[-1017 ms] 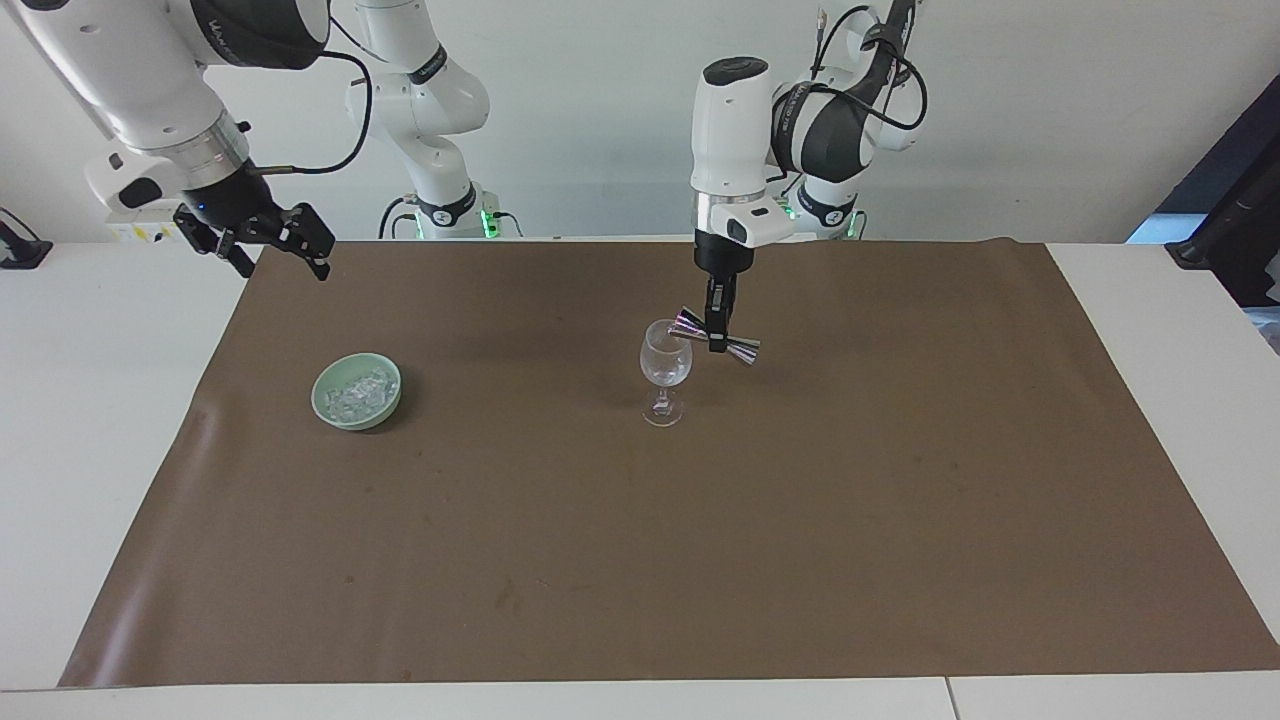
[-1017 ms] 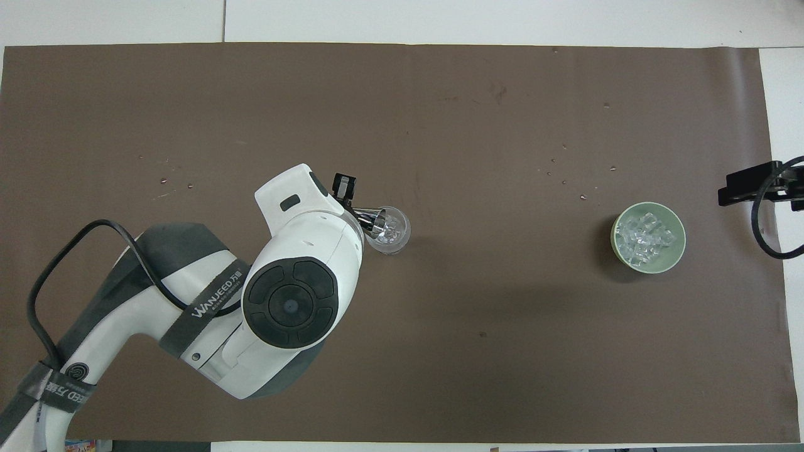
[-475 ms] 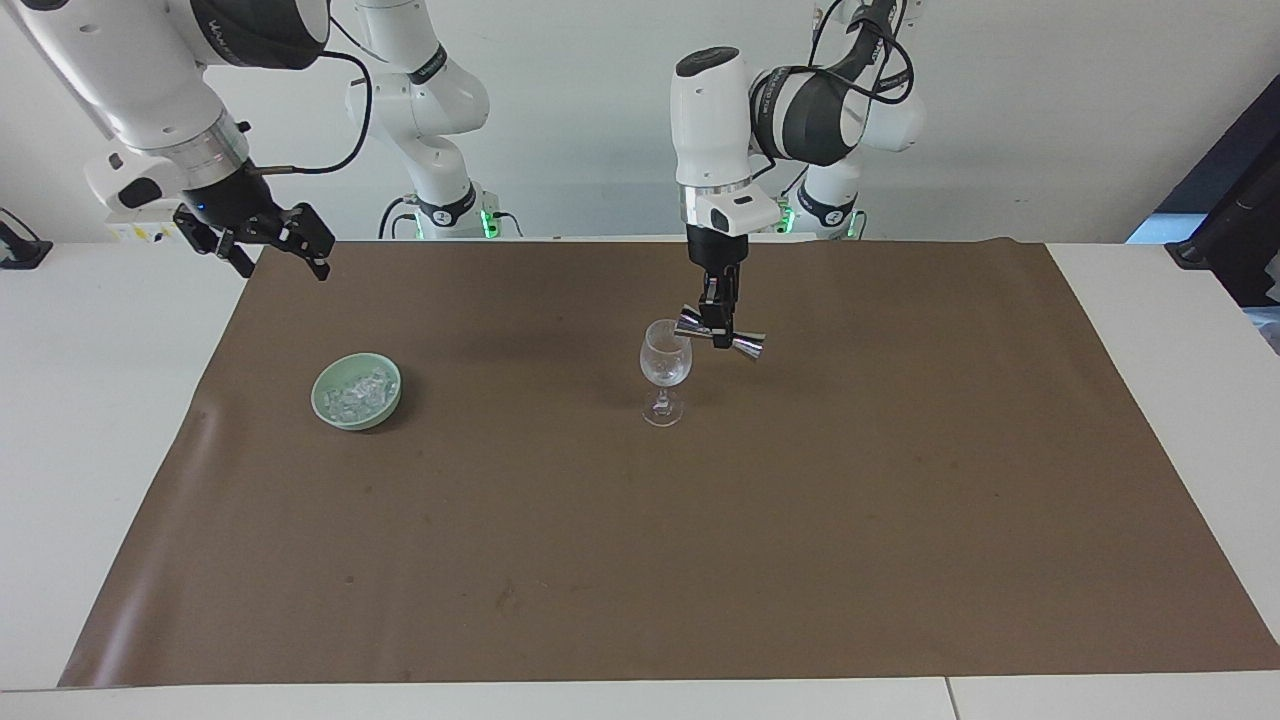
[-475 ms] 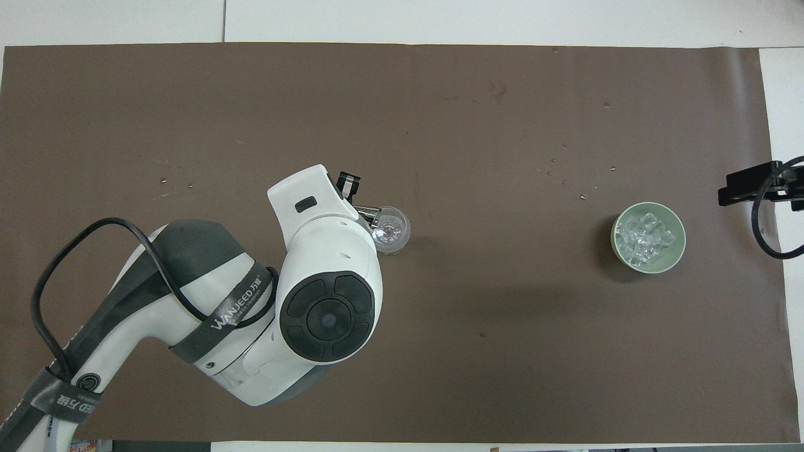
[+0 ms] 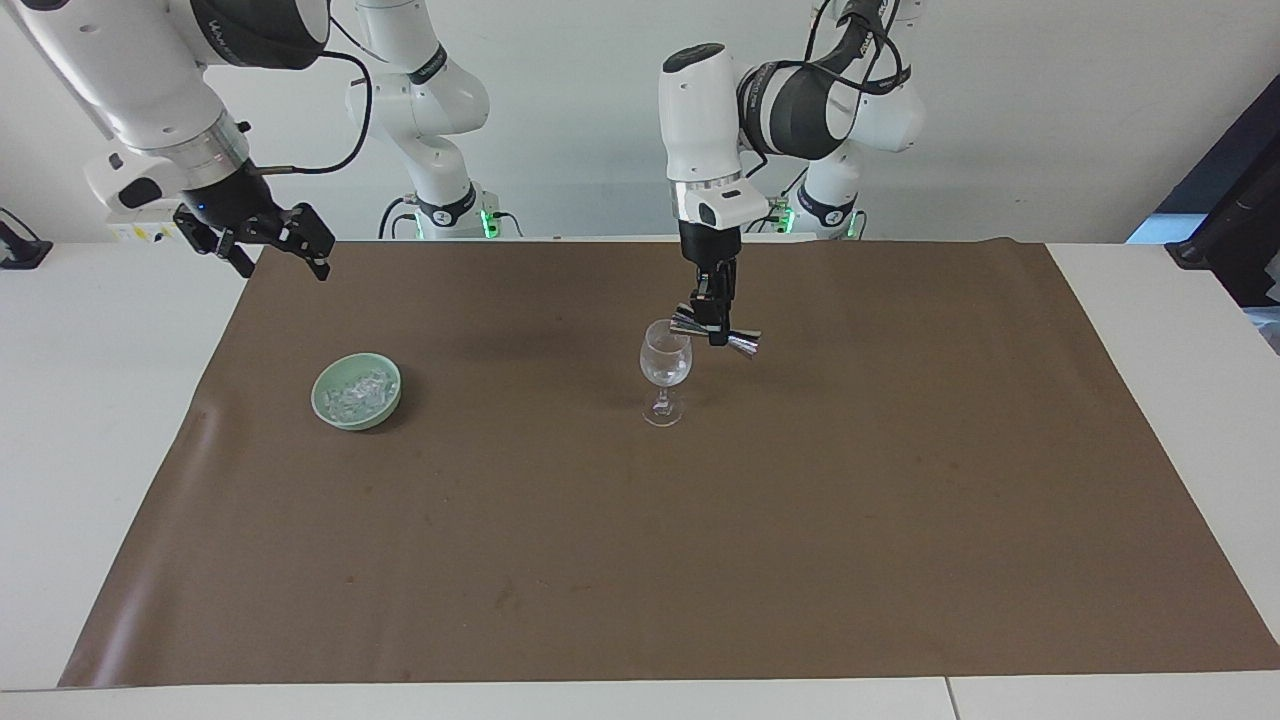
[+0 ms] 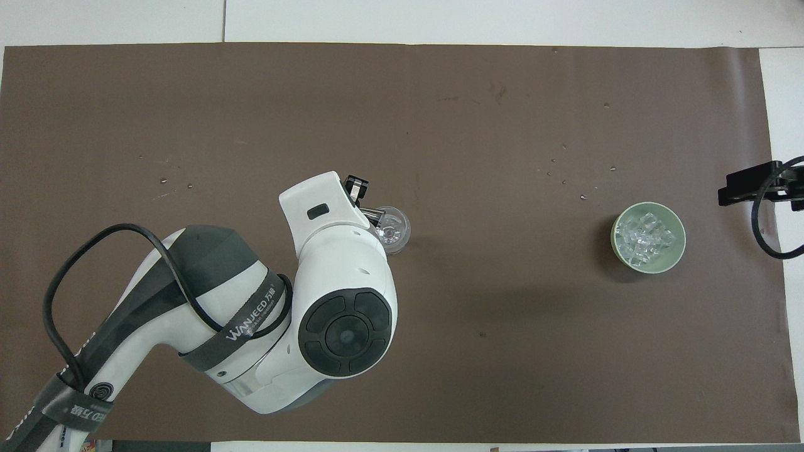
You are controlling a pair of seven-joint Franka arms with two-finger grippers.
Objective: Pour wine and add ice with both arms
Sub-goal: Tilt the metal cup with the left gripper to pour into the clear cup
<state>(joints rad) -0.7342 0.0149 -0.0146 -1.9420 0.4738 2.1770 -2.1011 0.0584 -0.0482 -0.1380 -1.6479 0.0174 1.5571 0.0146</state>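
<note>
White arms, black bands, cables

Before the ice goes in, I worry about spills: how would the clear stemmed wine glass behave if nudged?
The clear stemmed wine glass would probably tip easily: a wide bowl stands on a thin stem and small foot. It looks thin-walled, so likely fragile. The left gripper holds the metal jigger tilted at its rim, so a small bump might topple it.
</note>
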